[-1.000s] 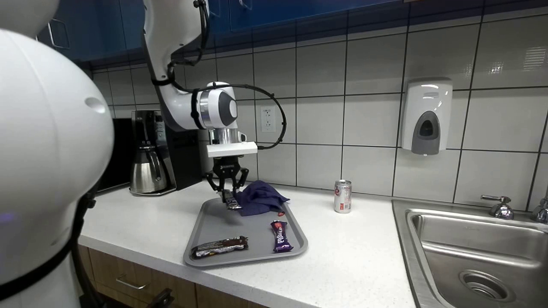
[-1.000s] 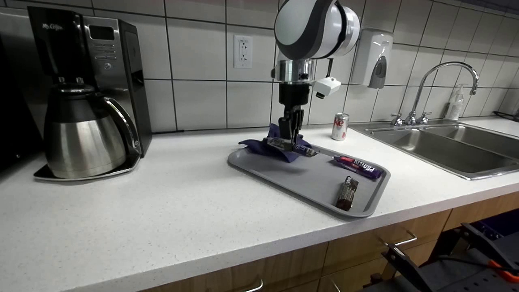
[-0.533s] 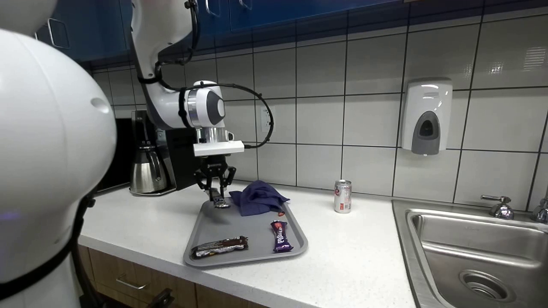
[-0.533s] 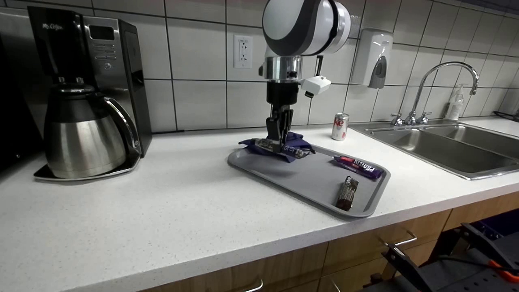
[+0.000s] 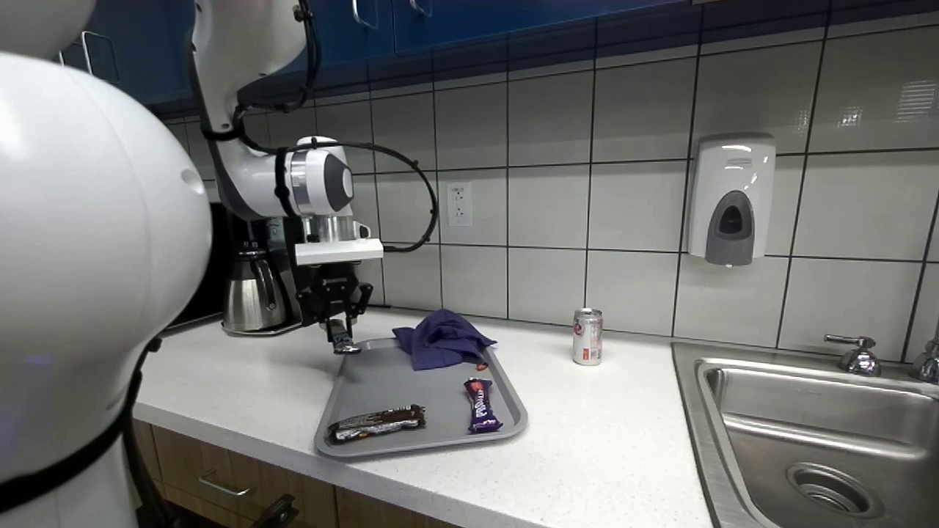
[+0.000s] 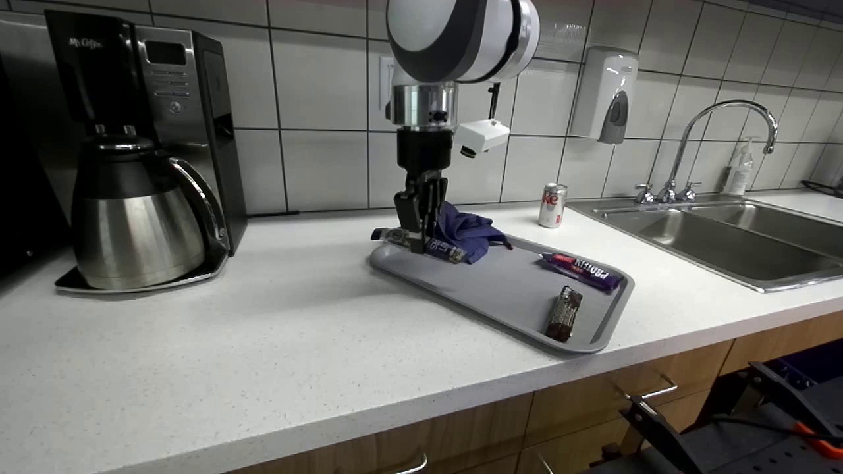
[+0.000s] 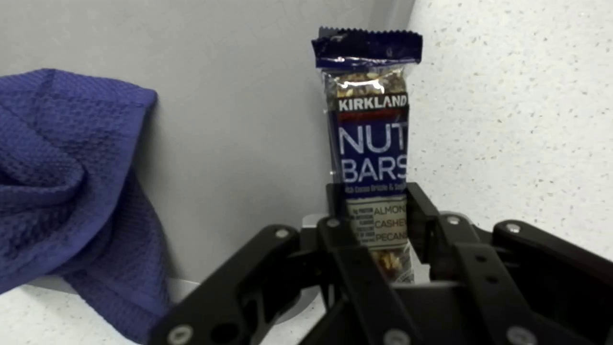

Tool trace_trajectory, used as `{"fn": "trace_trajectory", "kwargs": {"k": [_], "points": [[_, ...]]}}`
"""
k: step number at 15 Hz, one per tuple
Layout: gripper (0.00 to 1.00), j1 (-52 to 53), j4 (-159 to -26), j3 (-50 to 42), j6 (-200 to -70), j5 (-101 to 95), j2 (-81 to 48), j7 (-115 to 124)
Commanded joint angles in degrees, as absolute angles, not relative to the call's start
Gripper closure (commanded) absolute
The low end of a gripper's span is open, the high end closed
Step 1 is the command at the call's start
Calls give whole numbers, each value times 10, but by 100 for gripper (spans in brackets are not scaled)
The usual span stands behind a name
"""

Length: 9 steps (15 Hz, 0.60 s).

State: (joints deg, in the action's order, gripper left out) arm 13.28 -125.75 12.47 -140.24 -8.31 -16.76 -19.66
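Blue wrapper and clear plastic cover one nut bar (image 7: 371,139), and the claw (image 7: 376,201) grips it, jaws pressed against both long sides. In the wrist view its long axis runs almost straight up the frame, most of the length stretching above the grip and a short end showing below. Gray tray (image 7: 215,158) lies left of the bar there, speckled desk (image 7: 507,120) right, so it appears to hang over the tray's edge. In an exterior view the bar is by the tray's left corner, slanting down toward frame right, seemingly clear of the surface. One arm (image 6: 454,39) is present, doing the holding.

Counted: one tray; one crumpled blue cloth (image 5: 445,341) draped over its upper edge; two more bars on it, one brown-and-silver bar (image 5: 378,424) at its lower left in an exterior view and one purple bar (image 5: 481,407) at its right. One can (image 5: 587,337) stands on the desk right of the tray. One coffee maker (image 6: 184,92) with one steel carafe (image 6: 138,227) occupies frame left in an exterior view, and one sink (image 5: 703,411) shows at frame right in both exterior views.
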Motion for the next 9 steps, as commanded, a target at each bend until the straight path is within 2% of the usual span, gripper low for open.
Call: {"fn": "trace_trajectory", "kwargs": {"k": [1, 9], "points": [[91, 155, -1226, 132, -1365, -104, -178, -147], [91, 200, -1179, 132, -1328, -130, -219, -88]]}}
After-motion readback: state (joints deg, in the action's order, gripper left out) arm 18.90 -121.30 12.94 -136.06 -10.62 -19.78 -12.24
